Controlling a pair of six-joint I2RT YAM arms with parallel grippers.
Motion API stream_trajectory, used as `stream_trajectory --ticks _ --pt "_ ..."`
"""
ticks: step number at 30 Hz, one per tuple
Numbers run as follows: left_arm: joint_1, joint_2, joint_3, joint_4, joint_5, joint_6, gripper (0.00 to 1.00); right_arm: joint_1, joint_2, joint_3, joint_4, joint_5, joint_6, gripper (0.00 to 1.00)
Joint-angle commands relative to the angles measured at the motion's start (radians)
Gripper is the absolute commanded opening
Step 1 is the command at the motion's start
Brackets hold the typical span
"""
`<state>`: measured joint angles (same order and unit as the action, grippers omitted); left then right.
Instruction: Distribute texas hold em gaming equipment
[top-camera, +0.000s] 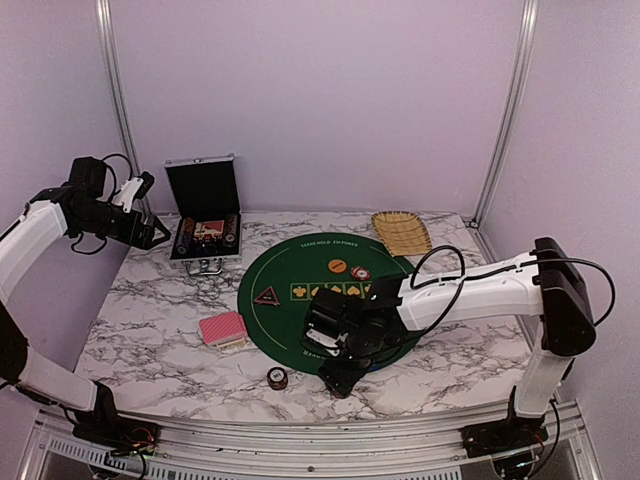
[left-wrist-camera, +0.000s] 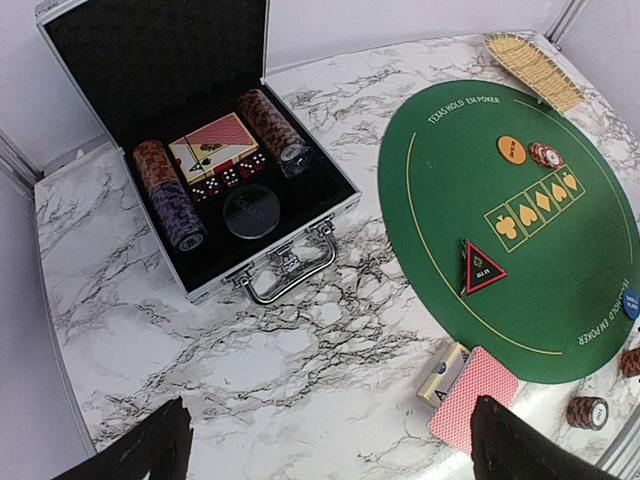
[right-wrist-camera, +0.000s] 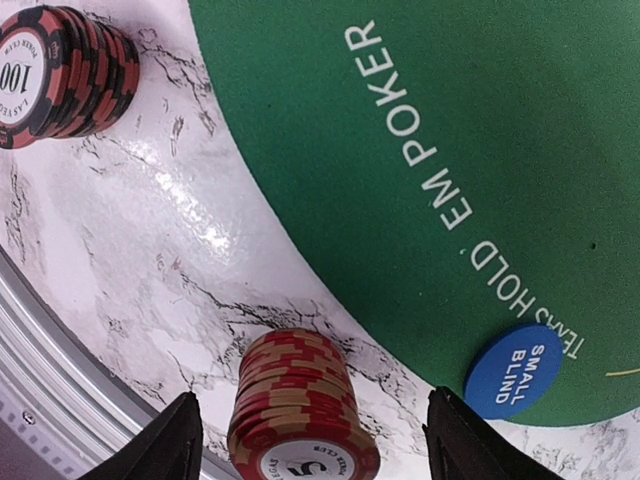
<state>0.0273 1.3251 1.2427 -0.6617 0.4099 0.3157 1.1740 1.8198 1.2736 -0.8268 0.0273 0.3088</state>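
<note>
The right gripper is down at the near edge of the marble table, its 2 fingers spread wide on either side of a stack of red-and-tan poker chips marked 5, with a gap showing on both sides, so nothing is gripped. Just beside it, the blue button disc reading SMALL BLIND lies on the rim of the green mat, and a 2nd chip stack marked 100 stands apart on the marble. The left gripper hangs high over the table's left side, jaws fully apart and empty. Below it lie the red-backed playing cards, just off the mat, with the black triangular marker, the orange button disc and a few chips on the felt. The silver case stands open at the back.
</note>
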Motion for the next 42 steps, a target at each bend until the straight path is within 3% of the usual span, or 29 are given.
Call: stream_trajectory --ticks 1,18,34,42 --pt "0.004 -0.016 0.011 -0.027 0.009 0.011 0.99 0.003 0.016 0.006 0.010 0.016 -0.005 0.72" --pt "0.002 -0.025 0.006 -0.026 -0.001 0.023 0.99 0.000 0.006 0.005 0.013 0.012 -0.005 0.52" --pt "0.003 -0.024 0.014 -0.027 0.005 0.025 0.99 -0.002 -0.017 0.061 -0.032 -0.005 -0.007 0.26" --pt "0.003 -0.029 0.014 -0.029 0.004 0.030 0.99 -0.002 -0.025 0.129 -0.070 -0.012 -0.016 0.21"
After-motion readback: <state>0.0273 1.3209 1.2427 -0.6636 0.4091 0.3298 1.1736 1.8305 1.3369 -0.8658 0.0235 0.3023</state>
